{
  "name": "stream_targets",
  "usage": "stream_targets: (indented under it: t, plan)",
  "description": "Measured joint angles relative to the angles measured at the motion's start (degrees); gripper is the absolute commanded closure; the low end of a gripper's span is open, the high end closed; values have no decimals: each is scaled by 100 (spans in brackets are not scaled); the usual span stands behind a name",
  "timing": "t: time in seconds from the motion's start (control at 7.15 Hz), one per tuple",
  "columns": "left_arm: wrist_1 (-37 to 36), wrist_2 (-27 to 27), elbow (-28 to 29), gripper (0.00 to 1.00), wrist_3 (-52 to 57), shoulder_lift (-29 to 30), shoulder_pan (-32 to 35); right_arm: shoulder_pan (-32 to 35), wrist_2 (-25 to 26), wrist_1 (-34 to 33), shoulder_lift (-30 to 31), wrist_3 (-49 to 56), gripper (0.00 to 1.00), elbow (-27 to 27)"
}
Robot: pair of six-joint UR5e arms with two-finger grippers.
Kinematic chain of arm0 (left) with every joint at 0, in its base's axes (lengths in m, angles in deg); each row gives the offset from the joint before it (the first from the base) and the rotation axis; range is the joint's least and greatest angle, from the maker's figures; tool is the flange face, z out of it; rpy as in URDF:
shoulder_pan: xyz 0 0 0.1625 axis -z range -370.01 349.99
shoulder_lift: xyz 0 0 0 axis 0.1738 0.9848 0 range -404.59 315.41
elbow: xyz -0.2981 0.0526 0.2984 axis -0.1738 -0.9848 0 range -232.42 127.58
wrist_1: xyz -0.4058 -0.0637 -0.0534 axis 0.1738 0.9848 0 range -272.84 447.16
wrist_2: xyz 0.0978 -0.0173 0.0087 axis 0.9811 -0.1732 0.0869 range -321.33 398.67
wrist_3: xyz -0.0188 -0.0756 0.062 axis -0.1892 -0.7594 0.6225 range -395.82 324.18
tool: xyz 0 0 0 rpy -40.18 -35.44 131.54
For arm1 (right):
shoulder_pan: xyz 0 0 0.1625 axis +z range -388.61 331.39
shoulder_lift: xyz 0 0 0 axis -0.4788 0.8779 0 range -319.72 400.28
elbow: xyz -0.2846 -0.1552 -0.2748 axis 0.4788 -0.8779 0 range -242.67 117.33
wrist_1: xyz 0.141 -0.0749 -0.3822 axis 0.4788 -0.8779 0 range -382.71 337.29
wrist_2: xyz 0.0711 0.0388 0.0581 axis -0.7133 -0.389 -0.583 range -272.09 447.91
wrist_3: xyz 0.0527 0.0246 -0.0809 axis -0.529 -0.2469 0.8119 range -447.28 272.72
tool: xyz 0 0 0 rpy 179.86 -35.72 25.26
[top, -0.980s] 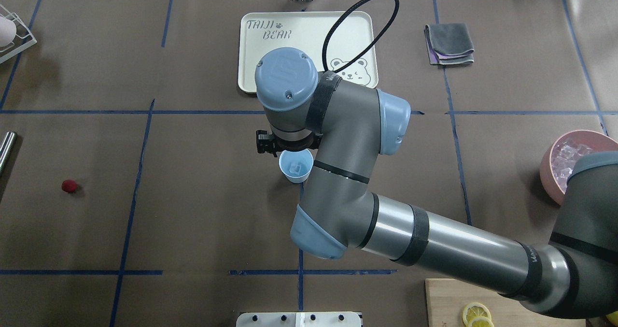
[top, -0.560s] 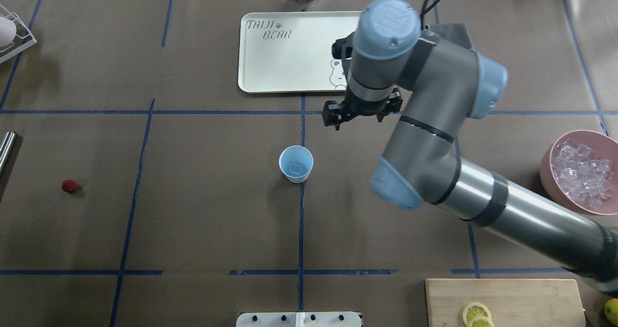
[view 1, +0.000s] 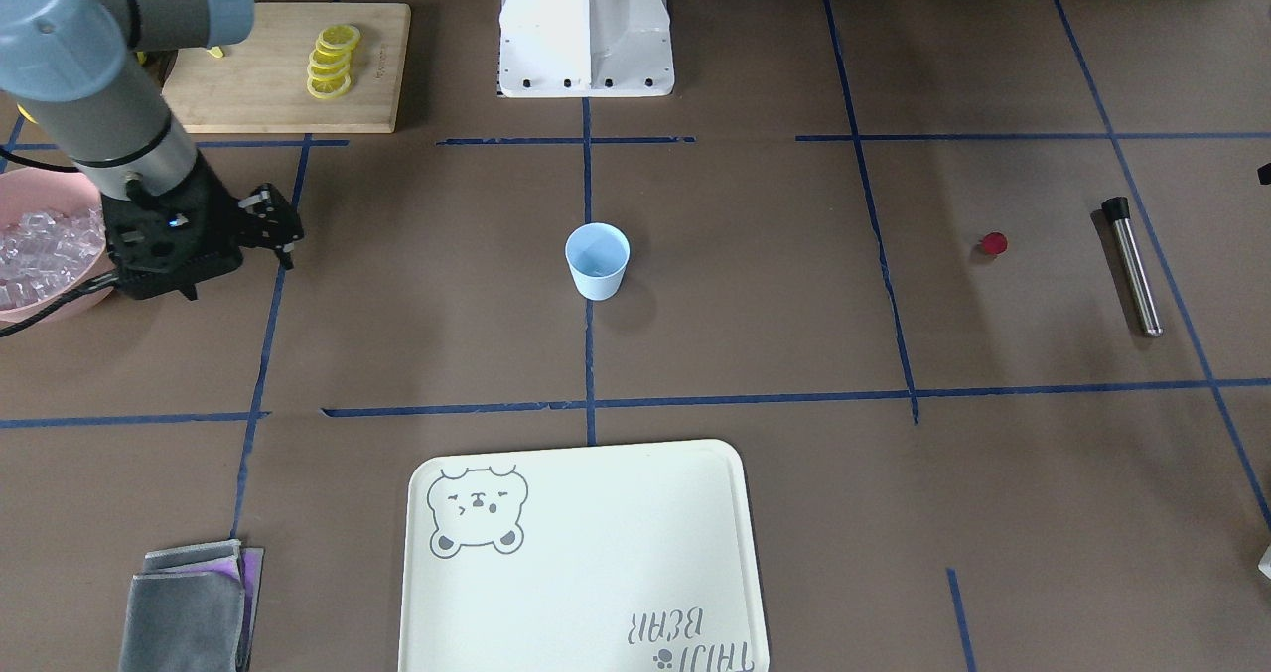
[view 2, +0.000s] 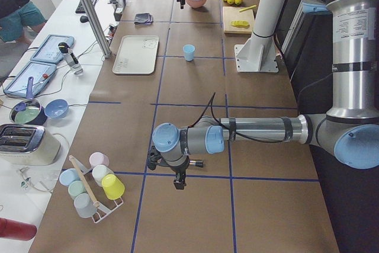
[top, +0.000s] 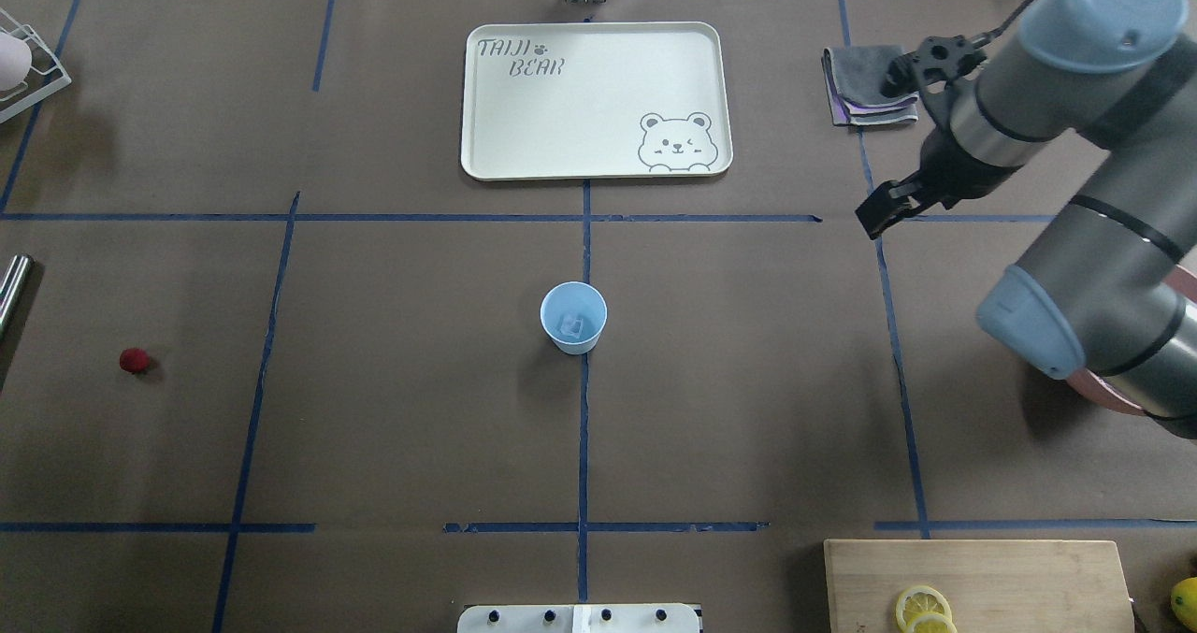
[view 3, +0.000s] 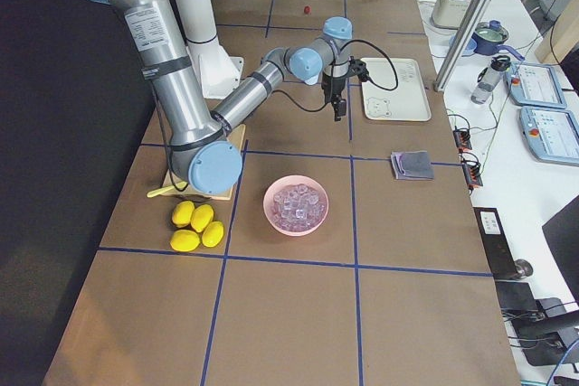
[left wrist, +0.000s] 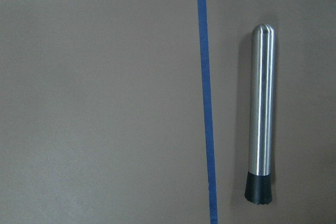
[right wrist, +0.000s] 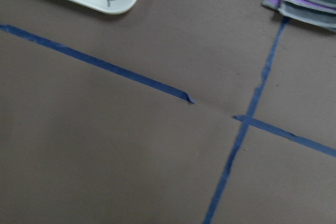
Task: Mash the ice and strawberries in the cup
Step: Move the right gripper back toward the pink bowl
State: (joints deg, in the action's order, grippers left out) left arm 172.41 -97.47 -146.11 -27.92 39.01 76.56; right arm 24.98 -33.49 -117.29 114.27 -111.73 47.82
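While the cup (top: 573,318) stands upright near the middle of the brown surface (top: 393,409), right on a blue tape line, a single clear ice cube (top: 572,323) lies at its bottom. The rest of the ice (view 3: 297,202) is heaped in a pink bowl (view 3: 269,208) far out on the robot's right, well apart from the cup.

The strawberry (top: 135,360) lies alone on the surface on the robot's left, also well apart from the cup. Near it, farther to that side, a metal rod (view 1: 1132,265) lies flat, with its black cap toward the robot.

The right end effector (view 1: 283,230) hangs above the surface just beside the bowl, on the side toward the cup. In the overhead view it is over a blue tape crossing, close to a folded grey cloth (top: 870,86). Its wrist camera shows that crossing, a corner of the cream tray (top: 561,109) and an edge of the cloth. Its fingers are apart.

The left end effector (view 2: 179,182) shows only in the view from the left end of the surface, where it points down over the brown paper. Its wrist camera looks straight down on the rod. From that view I cannot tell whether it is spread or closed.

A wooden board (view 1: 268,67) with lemon slices (view 1: 333,62) sits near the robot's base.
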Motion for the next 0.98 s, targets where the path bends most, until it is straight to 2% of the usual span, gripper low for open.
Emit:
stream_targets:
  t: [0.56,0.7,0.98]
  plan:
    - [8,1,-8,0,0,7,0,837,-539,1553,2166,1317,7,202]
    - [11,0,-11,0,1,5,0,904,-601,1686,2593,1428,3,264]
    - [16,0,-28,0,3,3,0,942,-626,1766,3148,1107,4,311]
